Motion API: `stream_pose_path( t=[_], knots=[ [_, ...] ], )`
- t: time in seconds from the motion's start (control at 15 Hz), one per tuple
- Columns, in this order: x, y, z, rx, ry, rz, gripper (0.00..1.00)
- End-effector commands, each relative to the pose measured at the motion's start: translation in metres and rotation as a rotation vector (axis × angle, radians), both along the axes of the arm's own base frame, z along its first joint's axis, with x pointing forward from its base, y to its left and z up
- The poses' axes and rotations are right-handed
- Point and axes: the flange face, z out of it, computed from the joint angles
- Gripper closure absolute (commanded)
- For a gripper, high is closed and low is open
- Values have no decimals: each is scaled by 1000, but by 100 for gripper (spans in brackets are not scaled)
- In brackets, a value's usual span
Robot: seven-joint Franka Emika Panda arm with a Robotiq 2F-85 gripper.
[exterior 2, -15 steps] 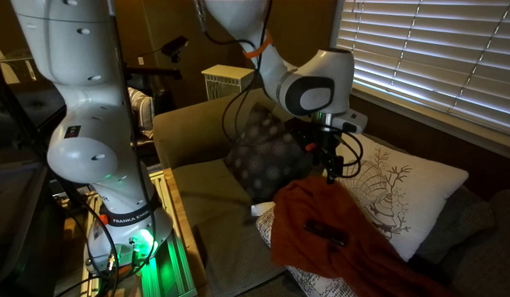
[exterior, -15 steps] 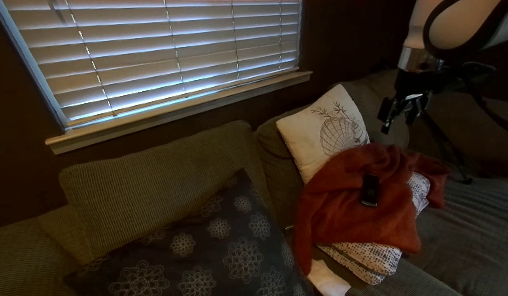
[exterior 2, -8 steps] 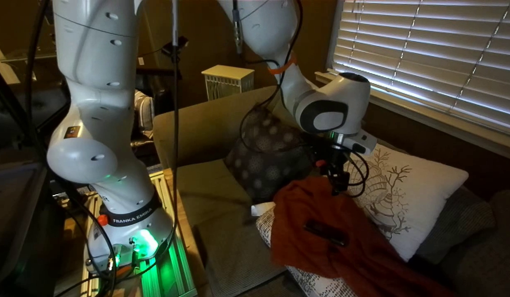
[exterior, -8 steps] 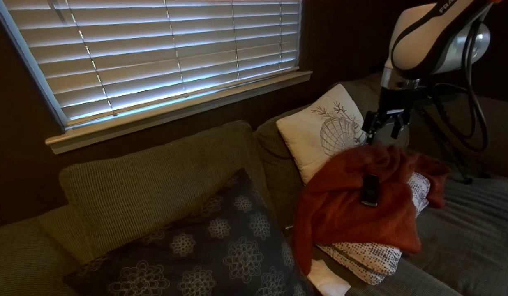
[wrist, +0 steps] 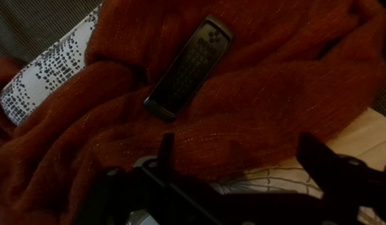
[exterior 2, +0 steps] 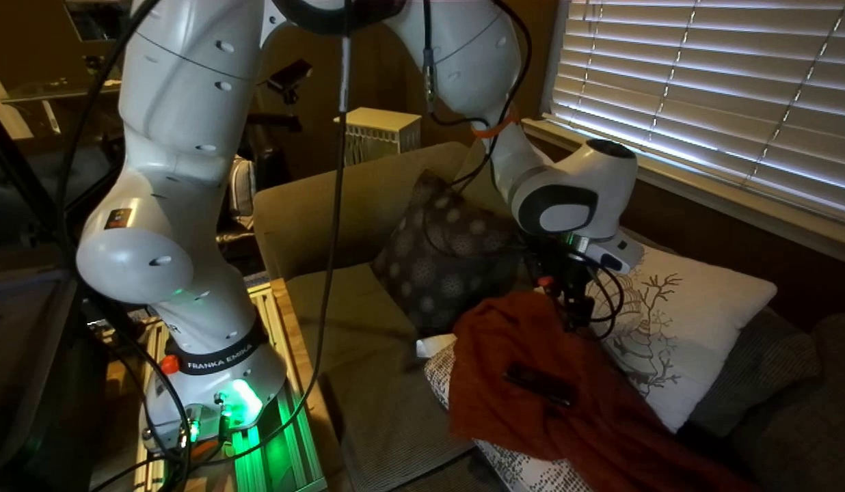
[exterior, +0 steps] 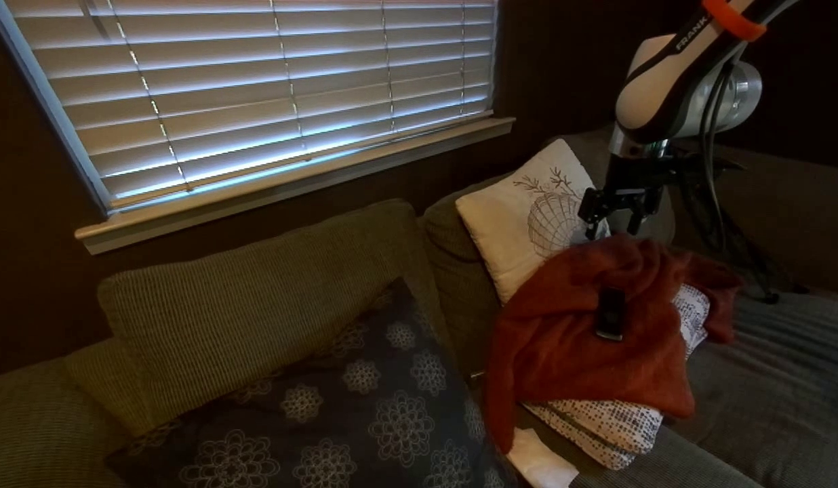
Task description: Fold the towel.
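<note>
Cropped in the wrist view, the end effector (wrist: 236, 136) stands wide, contact with the towel (wrist: 258, 97) unclear

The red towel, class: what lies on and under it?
On it: a dark remote. Under the towel: dotted white fabric, visible past its edges; the rest beneath is covered.

The arm (exterior 2: 183, 116) I steer is smooth, rounded and white, with a dark sticker (exterior 2: 118, 218) on a lower joint (exterior 2: 135, 263). On its base (exterior 2: 207, 386) I read FRANKA EMIKA across a black band (exterior 2: 221, 359), and a green light (exterior 2: 241, 403) glows below. An orange strap (exterior 2: 494, 130) circles the forearm (exterior 2: 470, 65), black cables (exterior 2: 333, 246) loop outside, and my gripper (wrist: 236, 137) is black with pale round screw heads (wrist: 153, 164).
</note>
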Motion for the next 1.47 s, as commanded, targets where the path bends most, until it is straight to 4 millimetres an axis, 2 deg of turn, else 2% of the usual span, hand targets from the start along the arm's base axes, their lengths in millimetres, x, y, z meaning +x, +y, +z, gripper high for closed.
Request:
stream_pose_path(
  t=[0.0,0.87,1.0,1.4],
  knots=[
    [18,-4,-15,34,5,-91,0],
    [48,-10,-42,62,8,-304,1],
    [50,-10,-45,77,20,-317,24],
    [54,-11,-51,103,56,-345,66]
  ],
)
